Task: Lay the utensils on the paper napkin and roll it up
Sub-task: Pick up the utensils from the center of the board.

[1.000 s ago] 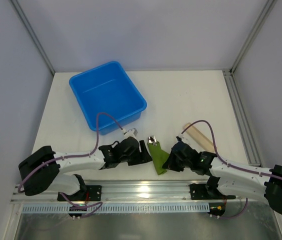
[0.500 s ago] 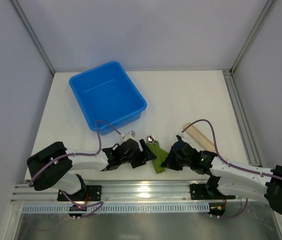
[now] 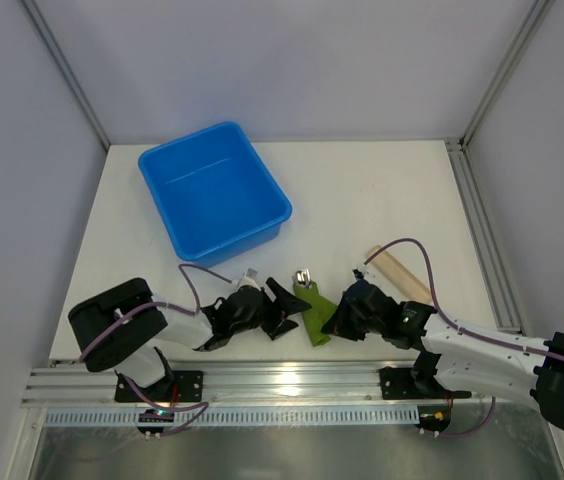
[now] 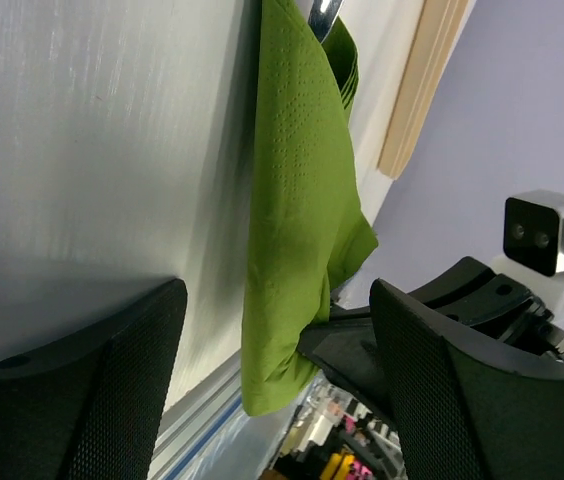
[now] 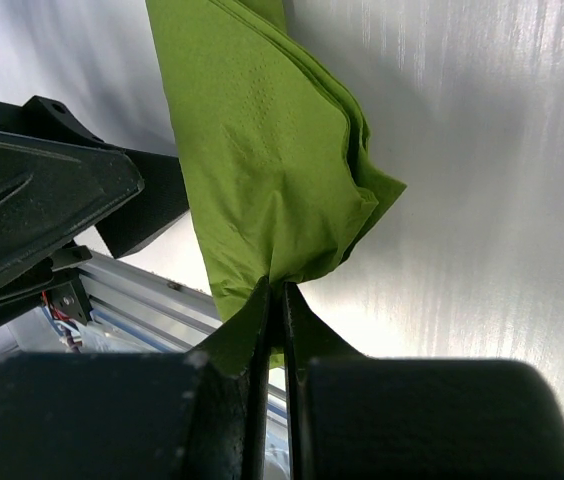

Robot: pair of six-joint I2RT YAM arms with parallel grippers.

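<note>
white table: green napkin hides utensils, tips showing

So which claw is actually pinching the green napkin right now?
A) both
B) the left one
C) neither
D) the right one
D: in the right wrist view the right gripper has its fingers shut on a fold at the near end of the napkin, while the left gripper stands wide open with the napkin between its fingers, not clamped on it.
</note>
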